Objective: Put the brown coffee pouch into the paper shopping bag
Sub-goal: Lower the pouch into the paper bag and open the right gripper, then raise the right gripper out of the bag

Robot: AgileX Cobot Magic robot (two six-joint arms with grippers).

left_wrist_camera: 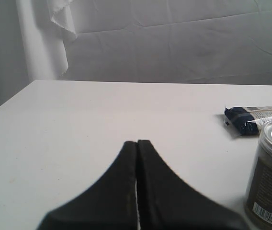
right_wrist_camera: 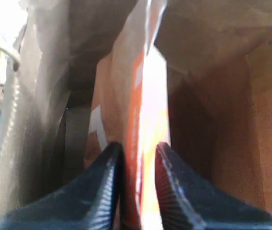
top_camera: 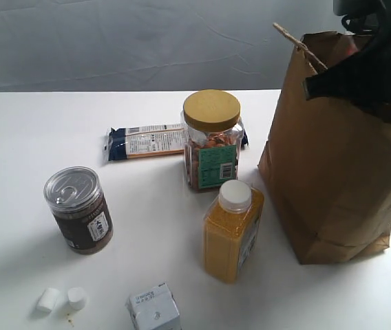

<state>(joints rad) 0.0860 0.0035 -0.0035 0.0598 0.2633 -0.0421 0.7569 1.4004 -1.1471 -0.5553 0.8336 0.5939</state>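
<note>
The paper shopping bag (top_camera: 333,158) stands upright at the right of the table, and my right arm (top_camera: 374,75) reaches down into its open mouth. In the right wrist view my right gripper (right_wrist_camera: 138,148) is inside the bag (right_wrist_camera: 212,96), opening to release the brown coffee pouch (right_wrist_camera: 126,96). The pouch is edge-on between the fingers, its orange panel showing, and the bag's walls hide most of it from the exterior view. My left gripper (left_wrist_camera: 137,142) is shut on nothing, well above the bare table and out of the exterior view.
Left of the bag stand a yellow-lidded jar (top_camera: 211,141) and an orange juice bottle (top_camera: 232,230). A dark blue snack packet (top_camera: 147,142) lies behind the jar. A clear-lidded can (top_camera: 78,210), a small white carton (top_camera: 154,311) and two white lumps (top_camera: 61,300) sit front left.
</note>
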